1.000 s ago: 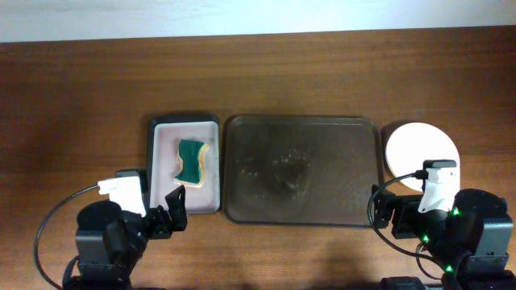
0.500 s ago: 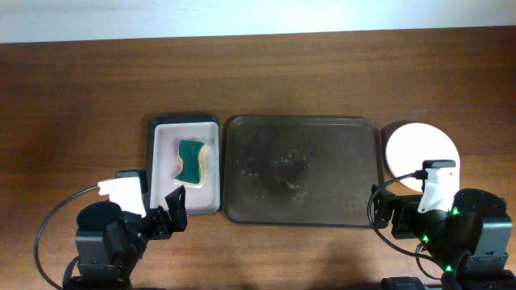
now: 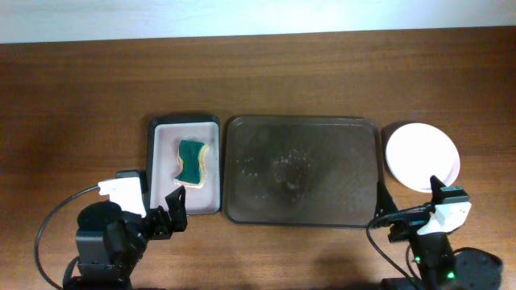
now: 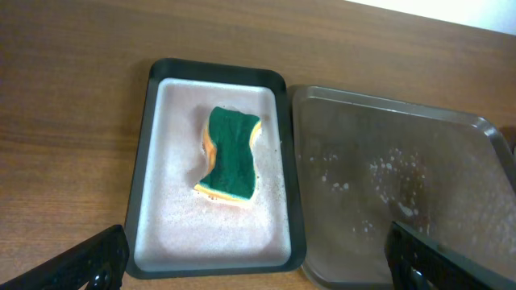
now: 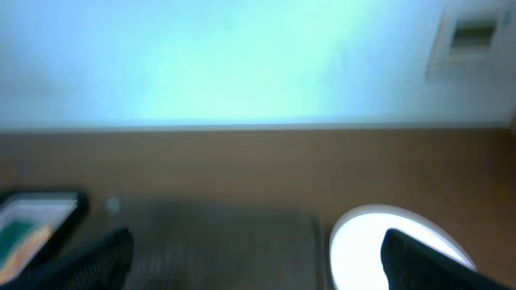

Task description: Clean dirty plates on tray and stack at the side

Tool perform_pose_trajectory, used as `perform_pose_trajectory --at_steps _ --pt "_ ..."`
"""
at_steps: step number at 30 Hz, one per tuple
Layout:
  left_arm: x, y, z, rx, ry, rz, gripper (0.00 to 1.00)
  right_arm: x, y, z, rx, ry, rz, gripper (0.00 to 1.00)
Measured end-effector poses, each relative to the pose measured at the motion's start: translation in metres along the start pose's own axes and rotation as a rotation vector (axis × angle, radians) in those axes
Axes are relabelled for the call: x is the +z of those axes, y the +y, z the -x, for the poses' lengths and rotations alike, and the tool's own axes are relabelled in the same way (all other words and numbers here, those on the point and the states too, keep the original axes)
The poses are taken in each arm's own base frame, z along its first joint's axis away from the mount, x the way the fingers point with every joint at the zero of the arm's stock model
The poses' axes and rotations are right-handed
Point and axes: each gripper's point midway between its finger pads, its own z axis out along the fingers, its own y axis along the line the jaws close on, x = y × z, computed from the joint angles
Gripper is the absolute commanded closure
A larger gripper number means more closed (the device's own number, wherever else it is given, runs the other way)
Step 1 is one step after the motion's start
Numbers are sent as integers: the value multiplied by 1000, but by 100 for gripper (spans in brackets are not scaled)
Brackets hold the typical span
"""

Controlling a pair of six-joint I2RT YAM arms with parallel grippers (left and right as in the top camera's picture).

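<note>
The large dark brown tray (image 3: 302, 129) lies in the middle of the table with no plates on it, only wet specks; it also shows in the left wrist view (image 4: 451, 161). A stack of white plates (image 3: 421, 156) sits on the table right of the tray; I cannot tell how many or see any smears. It also shows blurred in the right wrist view (image 5: 379, 242). My left gripper (image 3: 171, 213) is open and empty at the front edge of the small tray, as the left wrist view (image 4: 258, 278) shows. My right gripper (image 3: 395, 228) is open and empty (image 5: 258, 270), in front of the plate stack.
A smaller dark tray with a pinkish lining (image 3: 161, 173) stands left of the big tray and holds a green and yellow sponge (image 3: 191, 161), also in the left wrist view (image 4: 232, 151). Cables loop from both arm bases at the front edge.
My right arm has drawn back toward the front edge, uncovering the whole plate stack. The left arm has not moved.
</note>
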Motion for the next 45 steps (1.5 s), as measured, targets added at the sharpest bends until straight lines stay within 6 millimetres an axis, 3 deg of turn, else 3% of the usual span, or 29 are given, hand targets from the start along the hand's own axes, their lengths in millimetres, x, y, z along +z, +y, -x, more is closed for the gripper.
perform_pose_trajectory --at_steps 5,12,14,20,45 --pt "0 0 0 0 1 1 1 22 4 -3 -18 -199 39 1" --pt "0 1 0 0 0 3 1 37 3 -27 -28 -322 50 1" --pt "0 1 0 0 -1 3 0 48 0 -56 -27 -257 45 1" --pt "0 1 0 0 1 3 1 57 -3 -111 -80 -44 32 1" --pt "0 1 -3 -1 11 5 1 57 -4 -111 -104 -44 30 1"
